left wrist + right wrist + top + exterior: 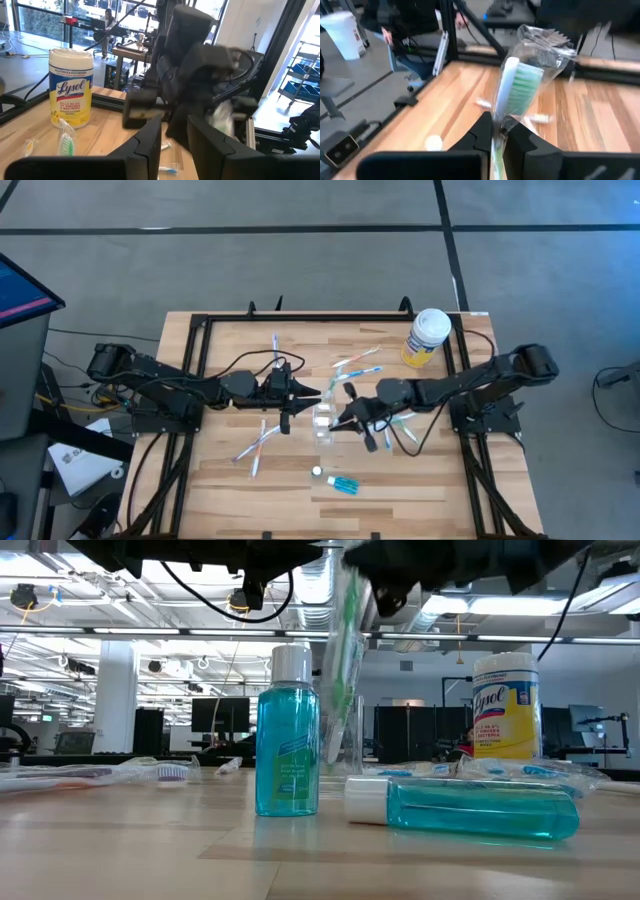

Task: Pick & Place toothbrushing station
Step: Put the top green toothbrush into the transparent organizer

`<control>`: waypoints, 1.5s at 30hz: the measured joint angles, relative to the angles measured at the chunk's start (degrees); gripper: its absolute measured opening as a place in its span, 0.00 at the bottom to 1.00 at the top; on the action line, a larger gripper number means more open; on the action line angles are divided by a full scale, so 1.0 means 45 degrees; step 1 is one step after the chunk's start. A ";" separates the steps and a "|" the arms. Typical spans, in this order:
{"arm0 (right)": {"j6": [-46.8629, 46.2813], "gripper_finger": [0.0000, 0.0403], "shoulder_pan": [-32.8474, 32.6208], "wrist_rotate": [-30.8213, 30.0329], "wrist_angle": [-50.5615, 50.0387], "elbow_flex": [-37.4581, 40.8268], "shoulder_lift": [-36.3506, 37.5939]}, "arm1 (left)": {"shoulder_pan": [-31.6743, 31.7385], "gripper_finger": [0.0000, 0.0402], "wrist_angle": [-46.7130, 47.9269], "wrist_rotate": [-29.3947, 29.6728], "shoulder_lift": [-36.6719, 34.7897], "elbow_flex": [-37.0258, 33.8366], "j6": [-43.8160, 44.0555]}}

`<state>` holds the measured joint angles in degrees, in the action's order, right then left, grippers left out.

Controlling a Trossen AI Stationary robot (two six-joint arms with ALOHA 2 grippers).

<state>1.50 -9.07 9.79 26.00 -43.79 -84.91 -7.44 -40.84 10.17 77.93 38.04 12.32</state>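
The right gripper (499, 131) was clenched on a light, slippery plastic-wrapped green-bristled toothbrush (516, 92), best pinched mid-handle, above the small clear tumbler (323, 423); the left gripper was part open and empty.

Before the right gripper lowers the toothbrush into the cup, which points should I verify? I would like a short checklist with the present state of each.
1. Right gripper shut on the wrapped green-bristled toothbrush: ok.
2. Toothbrush upright in the grip: ok, slightly tilted.
3. Small clear plastic tumbler standing between both grippers: ok.
4. Left gripper steadying the tumbler: no.
5. Toothbrush tip aligned above the tumbler mouth: cannot tell.
6. Yellow wipes canister away from the path: ok.
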 joint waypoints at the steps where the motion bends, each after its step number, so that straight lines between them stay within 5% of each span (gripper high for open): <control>1: 0.0000 0.06 0.0030 0.0003 -0.0051 0.0013 -0.0083 | 0.0000 0.22 0.0000 0.0000 0.0000 0.0000 0.0000; 8: -0.0435 0.15 0.0022 0.0112 -0.0047 0.0005 -0.0169 | 0.0000 0.22 0.0019 0.0005 0.0000 0.0000 0.0000; 45: 0.0139 0.19 -0.0648 0.0174 -0.0438 0.0005 -0.0164 | 0.0000 0.22 0.0034 0.0005 0.0000 0.0000 0.0000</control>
<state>2.12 -11.99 10.57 24.03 -43.77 -85.65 -7.44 -40.69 10.20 77.93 38.04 12.32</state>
